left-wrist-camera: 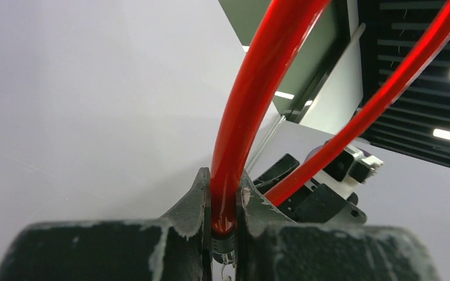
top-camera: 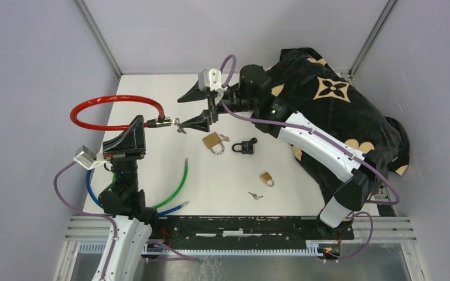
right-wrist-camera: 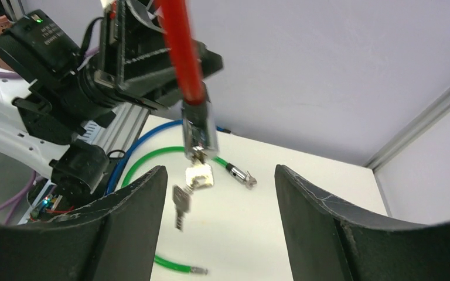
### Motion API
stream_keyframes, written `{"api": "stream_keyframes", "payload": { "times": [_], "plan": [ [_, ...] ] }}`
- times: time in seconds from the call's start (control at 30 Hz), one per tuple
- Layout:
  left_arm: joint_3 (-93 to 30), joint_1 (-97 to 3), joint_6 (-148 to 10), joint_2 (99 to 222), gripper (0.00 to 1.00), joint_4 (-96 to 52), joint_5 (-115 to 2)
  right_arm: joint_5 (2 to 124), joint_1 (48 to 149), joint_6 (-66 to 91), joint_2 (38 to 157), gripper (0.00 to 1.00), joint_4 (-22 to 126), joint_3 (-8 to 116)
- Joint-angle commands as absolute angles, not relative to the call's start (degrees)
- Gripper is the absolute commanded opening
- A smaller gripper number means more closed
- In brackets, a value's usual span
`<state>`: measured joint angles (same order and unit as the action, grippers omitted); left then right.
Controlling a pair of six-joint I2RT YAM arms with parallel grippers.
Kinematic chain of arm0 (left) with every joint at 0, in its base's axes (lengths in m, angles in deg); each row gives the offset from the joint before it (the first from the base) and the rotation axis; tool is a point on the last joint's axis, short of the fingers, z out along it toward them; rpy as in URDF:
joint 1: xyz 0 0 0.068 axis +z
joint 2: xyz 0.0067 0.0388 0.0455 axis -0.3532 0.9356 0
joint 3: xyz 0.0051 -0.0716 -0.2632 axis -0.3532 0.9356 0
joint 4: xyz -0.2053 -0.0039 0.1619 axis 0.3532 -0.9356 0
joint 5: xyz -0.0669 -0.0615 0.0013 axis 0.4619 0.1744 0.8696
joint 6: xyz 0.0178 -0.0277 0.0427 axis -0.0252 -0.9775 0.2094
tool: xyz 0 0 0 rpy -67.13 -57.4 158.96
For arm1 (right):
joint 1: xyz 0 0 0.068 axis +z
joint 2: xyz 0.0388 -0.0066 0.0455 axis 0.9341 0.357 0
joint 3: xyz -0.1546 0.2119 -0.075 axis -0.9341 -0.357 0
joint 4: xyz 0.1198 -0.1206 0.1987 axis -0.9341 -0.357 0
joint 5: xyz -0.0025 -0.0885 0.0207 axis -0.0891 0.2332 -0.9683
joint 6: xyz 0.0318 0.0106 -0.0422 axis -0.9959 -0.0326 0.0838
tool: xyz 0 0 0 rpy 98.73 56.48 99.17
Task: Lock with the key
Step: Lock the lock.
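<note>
light: bright, even, overhead | shadows: soft, faint | blur: near wrist-view foregrounds | glare: slight

A red cable lock (top-camera: 117,98), green cable (top-camera: 181,178), blue cable (top-camera: 171,208), brass padlock (top-camera: 212,140), black padlock (top-camera: 245,146), and tan-patterned black cloth (top-camera: 340,105)

Glossy red cable (top-camera: 117,98), metal keys (right-wrist-camera: 200,175)

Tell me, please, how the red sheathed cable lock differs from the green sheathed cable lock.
The red sheathed cable lock is pinched in the left gripper, off the table; the green sheathed cable lock lies loose on it. The red curls into a nearly full ring; the green is an open arc, ends apart. Keys hang from the red lock's head; none show on the green. Both are glossy cables.
</note>
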<state>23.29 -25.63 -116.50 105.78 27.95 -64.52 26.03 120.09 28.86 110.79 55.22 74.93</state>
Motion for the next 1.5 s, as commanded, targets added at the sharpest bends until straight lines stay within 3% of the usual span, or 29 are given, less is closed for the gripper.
{"api": "stream_keyframes", "payload": {
  "times": [0.0, 0.2, 0.5, 0.67, 0.9, 1.1, 1.33, 1.47],
  "plan": [
    [22.40, -25.53, -113.60, 105.24, 0.02, 33.49, -62.71, 19.60, 116.97, 30.35, 111.71, 0.73, 46.81, 81.46],
    [22.13, -25.53, -115.16, 105.61, 0.02, 32.63, -63.09, 16.96, 116.96, 25.26, 115.42, 0.68, 44.11, 85.54],
    [21.25, -25.51, -121.25, 105.82, 0.02, 27.34, -64.73, 25.55, 118.90, 22.66, 110.26, 0.67, 51.57, 75.80],
    [21.38, -25.52, -120.91, 105.86, 0.02, 27.57, -64.73, 26.42, 119.25, 22.37, 112.32, 0.64, 51.60, 76.46],
    [21.42, -25.51, -120.94, 105.86, 0.02, 27.99, -64.73, 26.09, 120.09, 23.54, 113.67, 0.45, 49.77, 78.40],
    [21.42, -25.57, -121.00, 105.77, 0.02, 28.02, -64.73, 26.44, 120.47, 25.62, 114.07, 0.50, 46.81, 79.33],
    [21.42, -25.51, -121.09, 105.80, 0.02, 27.82, -64.73, 27.25, 121.12, 27.95, 115.57, 0.42, 41.91, 82.00],
    [21.51, -25.56, -121.25, 105.84, 0.02, 27.75, -64.73, 28.36, 121.20, 28.29, 114.49, 0.27, 42.81, 80.83]
  ]
}}
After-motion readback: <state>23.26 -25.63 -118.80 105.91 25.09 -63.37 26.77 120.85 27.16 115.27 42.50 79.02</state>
